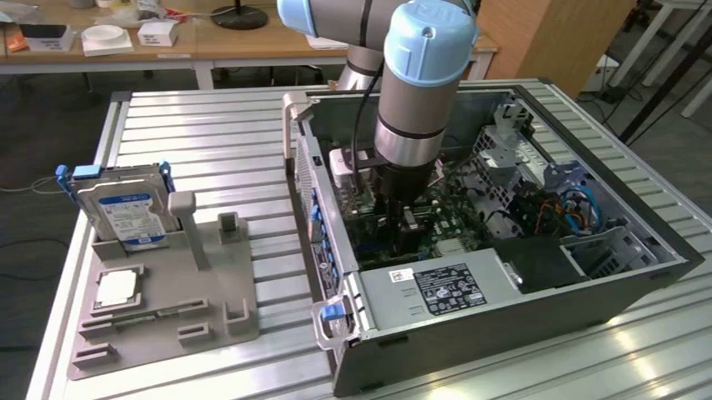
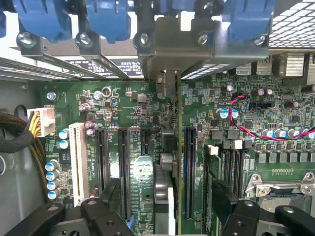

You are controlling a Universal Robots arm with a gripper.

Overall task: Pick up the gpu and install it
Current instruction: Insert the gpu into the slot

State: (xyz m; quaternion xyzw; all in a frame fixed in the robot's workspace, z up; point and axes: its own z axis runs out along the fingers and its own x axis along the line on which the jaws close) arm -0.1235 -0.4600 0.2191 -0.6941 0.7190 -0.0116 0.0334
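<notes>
The gpu [image 2: 168, 147] stands edge-on among the black expansion slots of the green motherboard [image 2: 142, 108]. Its metal bracket [image 2: 167, 81] rests against the case's rear slot frame. My gripper [image 2: 166, 192] hangs straight over the card, open, with one black finger [image 2: 110, 194] on each side of it and a gap between each finger and the card. In the exterior view my gripper [image 1: 403, 212] reaches down into the open computer case [image 1: 623, 292], close to its rear wall.
Blue slot latches [image 2: 108, 19] line the case's rear frame. A red and black wire [image 2: 246, 125] loops over the board. A power supply [image 1: 439, 287] sits in the case. On the exterior view's left, a grey tray [image 1: 212, 308] holds a hard drive [image 1: 122, 208].
</notes>
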